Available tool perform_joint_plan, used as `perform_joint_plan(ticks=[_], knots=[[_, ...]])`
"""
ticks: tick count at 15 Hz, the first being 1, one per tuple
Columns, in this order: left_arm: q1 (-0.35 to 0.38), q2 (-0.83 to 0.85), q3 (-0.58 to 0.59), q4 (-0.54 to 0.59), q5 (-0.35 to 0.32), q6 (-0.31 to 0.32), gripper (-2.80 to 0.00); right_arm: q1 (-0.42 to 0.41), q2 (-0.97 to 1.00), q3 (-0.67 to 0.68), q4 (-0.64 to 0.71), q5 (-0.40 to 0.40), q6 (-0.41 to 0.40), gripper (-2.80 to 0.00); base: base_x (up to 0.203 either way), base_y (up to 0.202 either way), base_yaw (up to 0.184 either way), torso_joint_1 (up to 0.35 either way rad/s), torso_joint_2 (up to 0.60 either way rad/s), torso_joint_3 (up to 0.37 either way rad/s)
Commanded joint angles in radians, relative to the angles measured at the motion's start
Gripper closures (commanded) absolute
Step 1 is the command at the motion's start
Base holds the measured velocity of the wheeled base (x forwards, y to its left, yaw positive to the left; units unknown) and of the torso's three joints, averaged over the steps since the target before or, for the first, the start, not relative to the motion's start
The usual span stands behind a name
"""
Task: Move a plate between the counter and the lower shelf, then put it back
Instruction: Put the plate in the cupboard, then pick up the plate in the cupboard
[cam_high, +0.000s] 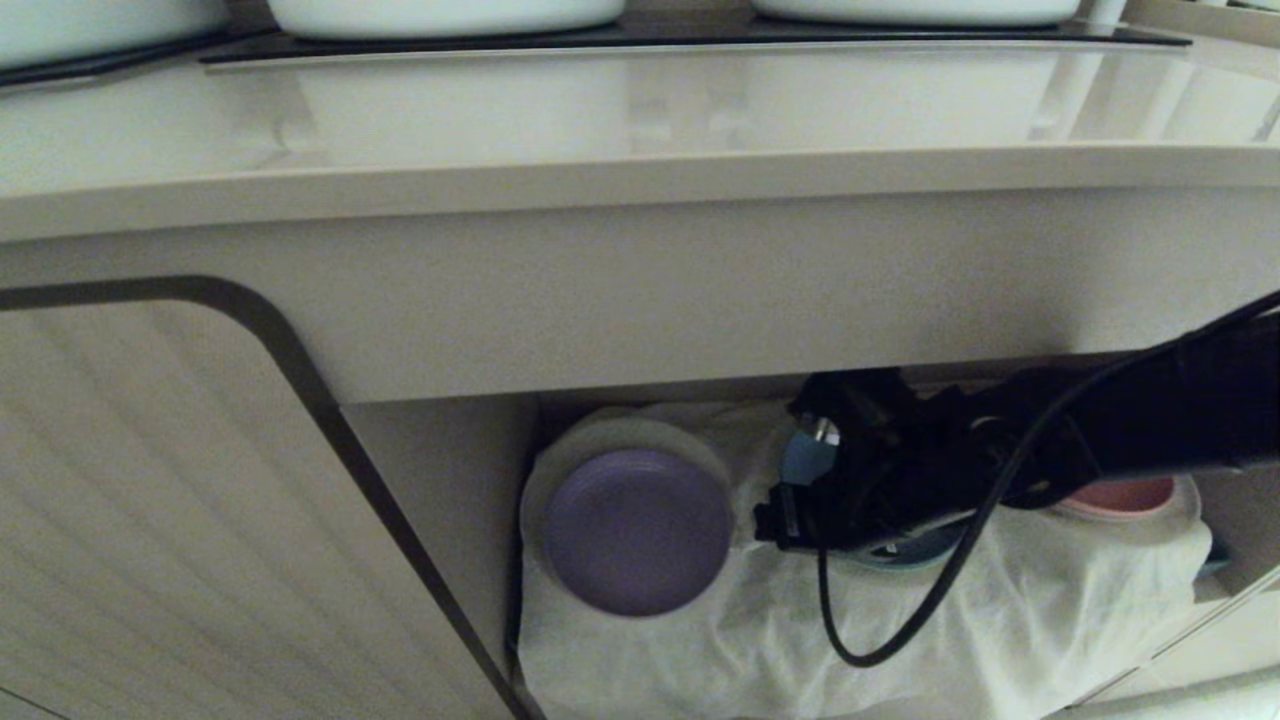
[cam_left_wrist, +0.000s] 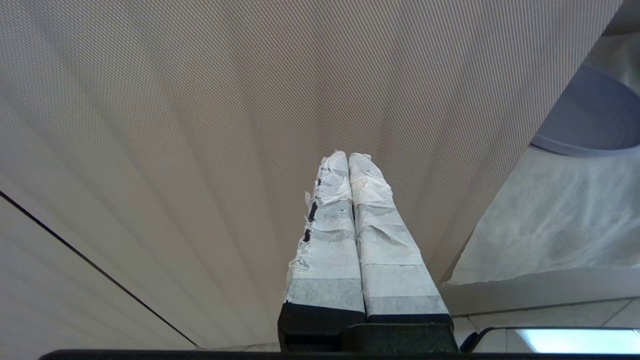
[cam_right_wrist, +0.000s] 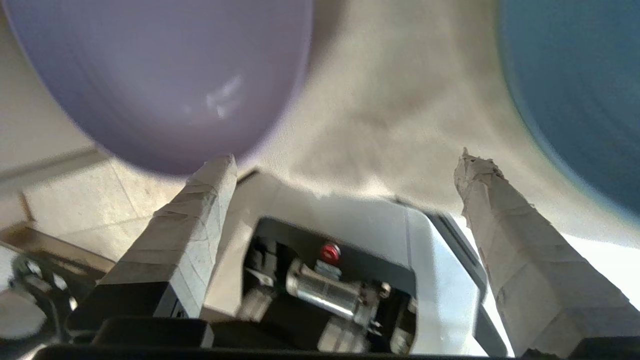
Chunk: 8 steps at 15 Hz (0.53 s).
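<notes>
On the lower shelf (cam_high: 1050, 620), the plate (cam_high: 637, 530) rests on white cloth (cam_high: 760, 640); just beside it, the right gripper (cam_right_wrist: 345, 165) gapes empty, while the left gripper (cam_left_wrist: 352, 165) is closed.

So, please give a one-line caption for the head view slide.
Right hand, open, beside the lilac plate resting on the cloth-draped lower shelf.
</notes>
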Motion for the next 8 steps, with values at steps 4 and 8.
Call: perform_joint_plan(ticks=[4,8], knots=[[0.000,0.000,0.000,0.001,0.000,0.000,0.00,0.006,-0.157,0.153,0.008,-0.003,-0.021,-2.80,0.000,0.000,0.000,0.000,0.00,0.000],[0.000,0.000,0.000,0.001,0.000,0.000,0.00,0.009,-0.256,0.258,0.028,-0.010,-0.034,-2.80,0.000,0.000,0.000,0.000,0.00,0.000]])
